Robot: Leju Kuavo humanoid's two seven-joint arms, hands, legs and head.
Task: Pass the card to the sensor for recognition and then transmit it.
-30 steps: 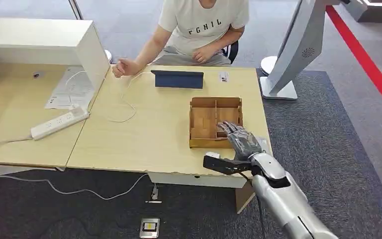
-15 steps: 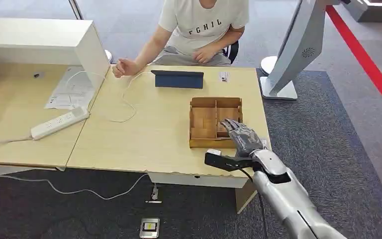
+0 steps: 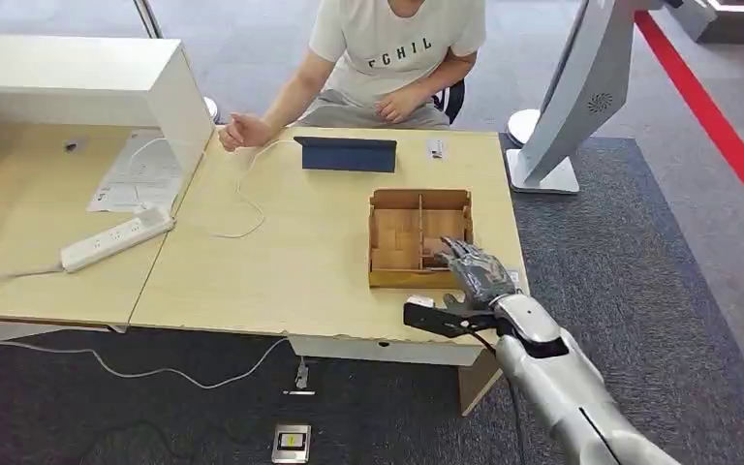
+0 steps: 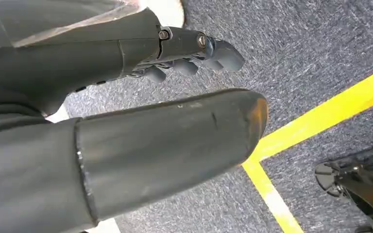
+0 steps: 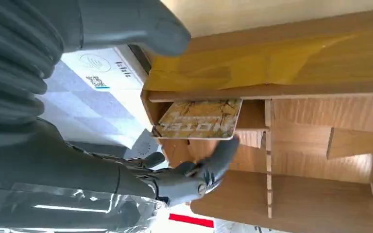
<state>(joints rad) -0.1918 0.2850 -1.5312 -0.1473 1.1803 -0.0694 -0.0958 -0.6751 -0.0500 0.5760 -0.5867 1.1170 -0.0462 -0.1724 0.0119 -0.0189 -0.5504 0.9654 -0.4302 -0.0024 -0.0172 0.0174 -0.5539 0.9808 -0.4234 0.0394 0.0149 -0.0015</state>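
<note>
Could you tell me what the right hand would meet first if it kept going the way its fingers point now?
Most likely the card in the wooden box: the right hand reaches into that compartment, fingertips just short of the card. Depth is hard to judge.

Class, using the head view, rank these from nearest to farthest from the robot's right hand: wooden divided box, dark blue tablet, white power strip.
1. Wooden divided box: under the right hand.
2. Dark blue tablet: across the table, near the person.
3. White power strip: far left table.
</note>
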